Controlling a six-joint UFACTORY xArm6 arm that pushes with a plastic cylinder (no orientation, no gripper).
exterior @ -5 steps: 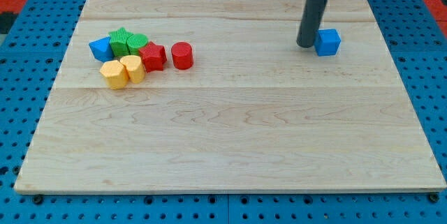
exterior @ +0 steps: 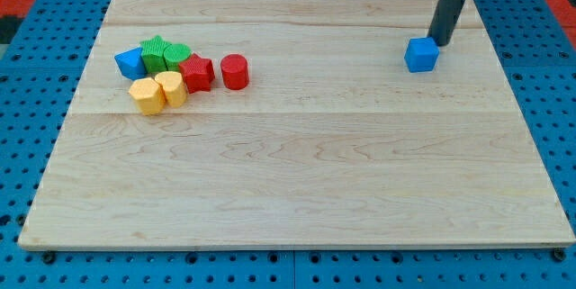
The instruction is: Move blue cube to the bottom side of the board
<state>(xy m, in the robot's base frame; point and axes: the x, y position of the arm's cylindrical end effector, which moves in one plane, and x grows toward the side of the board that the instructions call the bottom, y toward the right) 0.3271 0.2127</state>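
Observation:
The blue cube (exterior: 421, 55) sits on the wooden board (exterior: 297, 172) near the view's upper right. My tip (exterior: 441, 41) is just above and to the right of the cube, close to its top right corner, touching or nearly touching it. The dark rod rises out of the view's top edge.
A cluster of blocks lies at the view's upper left: a blue block (exterior: 130, 61), a green star (exterior: 157, 52), a green cylinder (exterior: 176, 55), a red star (exterior: 197, 73), a red cylinder (exterior: 235, 71) and two yellow blocks (exterior: 147, 95) (exterior: 171, 87).
My tip has moved from the cube's left side up and around to its upper right. The cube has stayed about where it was.

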